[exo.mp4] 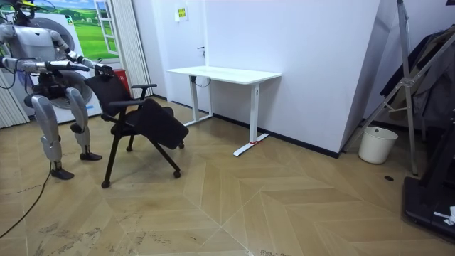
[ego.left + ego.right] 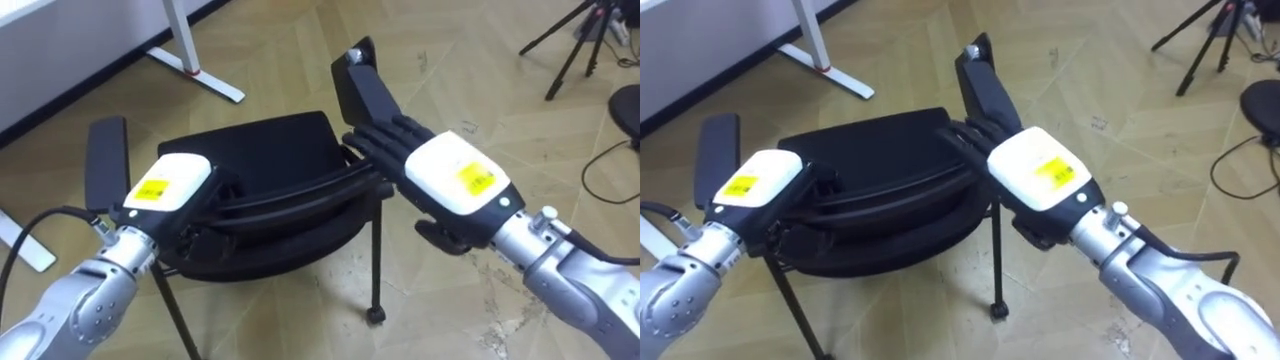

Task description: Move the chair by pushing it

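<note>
One black chair (image 1: pixel 138 117) on floor, dead ahead, just off one white counter (image 1: pixel 224 73). Right hand (image 2: pixel 455 175) flat, fingers straight along backrest top. Left hand (image 2: pixel 170 185) on backrest too; fingers hidden, cannot tell.

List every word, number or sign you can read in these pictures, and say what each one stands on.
No text can be read.
Left label, yellow, on the back of the left hand: print too blurred to read.
Right label, yellow, on the back of the right hand: print too blurred to read.
Yellow sign on the wall: too small to read.
</note>
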Motion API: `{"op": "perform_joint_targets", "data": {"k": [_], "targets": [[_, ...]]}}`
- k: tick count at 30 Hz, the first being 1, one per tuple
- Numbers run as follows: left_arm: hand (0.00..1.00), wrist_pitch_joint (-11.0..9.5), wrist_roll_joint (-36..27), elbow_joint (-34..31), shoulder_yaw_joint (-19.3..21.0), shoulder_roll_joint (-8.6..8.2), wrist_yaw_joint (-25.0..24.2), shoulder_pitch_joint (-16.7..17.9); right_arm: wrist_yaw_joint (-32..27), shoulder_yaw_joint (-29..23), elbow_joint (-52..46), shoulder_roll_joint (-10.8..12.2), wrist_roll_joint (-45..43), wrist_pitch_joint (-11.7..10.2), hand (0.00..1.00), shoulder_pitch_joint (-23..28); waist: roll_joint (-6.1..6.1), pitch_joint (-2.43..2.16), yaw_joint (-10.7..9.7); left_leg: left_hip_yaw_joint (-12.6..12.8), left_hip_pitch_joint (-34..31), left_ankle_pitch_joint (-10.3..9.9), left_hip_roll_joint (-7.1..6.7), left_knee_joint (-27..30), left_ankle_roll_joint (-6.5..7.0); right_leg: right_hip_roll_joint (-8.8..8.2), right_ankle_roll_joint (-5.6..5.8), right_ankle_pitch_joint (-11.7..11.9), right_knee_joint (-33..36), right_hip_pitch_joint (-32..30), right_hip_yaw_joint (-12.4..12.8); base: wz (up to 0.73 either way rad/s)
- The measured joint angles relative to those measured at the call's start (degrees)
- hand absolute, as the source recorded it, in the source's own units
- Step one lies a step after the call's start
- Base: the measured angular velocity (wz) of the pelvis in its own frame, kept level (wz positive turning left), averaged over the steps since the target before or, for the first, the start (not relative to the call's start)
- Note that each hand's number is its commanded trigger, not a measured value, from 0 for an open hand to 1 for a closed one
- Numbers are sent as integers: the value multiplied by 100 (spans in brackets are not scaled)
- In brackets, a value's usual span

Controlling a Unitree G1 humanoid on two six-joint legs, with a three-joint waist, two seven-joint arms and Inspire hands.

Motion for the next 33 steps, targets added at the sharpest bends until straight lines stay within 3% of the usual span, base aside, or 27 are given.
{"op": "perform_joint_targets", "data": {"k": [6, 11, 14, 15, 16, 17, 18, 19, 21, 27, 33], "targets": [[100, 6, 14, -87, -62, -2, -1, -6, 254, 145, 277, 49, 4, 125, 0, -72, -11, -6, 1, -57, -26, 0, -5, -14, 0, -11, 0, 0, 13, 2, -125, 7], [100, -25, 8, -100, -99, -6, -15, -35, 314, 174, 438, 74, 6, 180, 0, -191, -21, -18, 120, -128, -10, 0, 1, -14, 0, -7, 0, 0, 35, -7, -177, -2], [100, 3, 20, -98, -237, -2, -24, -119, 312, 190, 724, 101, 6, 199, 0, -309, 6, -16, 115, -497, 39, 7, 53, -15, 5, 6, 45, -64, 531, -241, -355, 7], [100, 12, 16, -95, -292, 40, -22, -147, 306, 205, 855, 157, 7, 197, 0, -350, 30, -6, 178, -886, 77, 7, 132, -14, 4, 74, 1, -229, 626, -451, -230, -37], [100, -16, 5, -95, -266, 129, -4, -144, 310, 230, 876, 213, 7, 204, 0, -426, -56, -28, 309, -1115, 59, -20, 104, 2, -34, 98, -131, 77, 5, -577, -52, -32], [100, -16, 8, -58, -252, 93, 1, -135, 305, 263, 901, 208, 7, 205, 0, -448, -28, -79, 280, -1165, 29, -65, 133, 19, -75, 118, -207, 162, 27, -540, -196, 9], [100, -8, -20, 20, -277, 86, -3, -151, 254, 356, 945, 240, 9, 235, 0, -481, 37, -89, 193, -1007, -7, -77, 130, 23, -115, 124, -207, 200, 52, -475, -338, 54], [100, -4, -93, 88, -319, 81, -9, -160, 224, 391, 1050, 314, 9, 244, 0, -509, 57, -91, 114, -674, 19, -64, 149, 22, -126, 128, -205, 199, 45, -405, -345, 53], [100, 3, -86, 100, -381, 78, -12, -223, 220, 392, 1084, 324, -5, 258, 0, -515, 59, -77, 106, -428, 43, -57, 170, 9, -123, 141, -194, 191, 5, -358, -374, 22], [100, 69, -68, 105, -441, -38, -10, -271, 197, 391, 1117, 325, -4, 404, 0, -520, 77, -58, 100, -372, 50, -64, 84, -13, -112, 103, -152, 166, 2, -352, -443, 1], [100, 94, -48, 105, -462, -64, -35, -356, 194, 398, 1197, 360, -57, 498, 0, -624, 74, -46, 130, -204, -10, -65, 87, -11, -111, 103, -143, 159, 10, -442, -425, -1]]}}
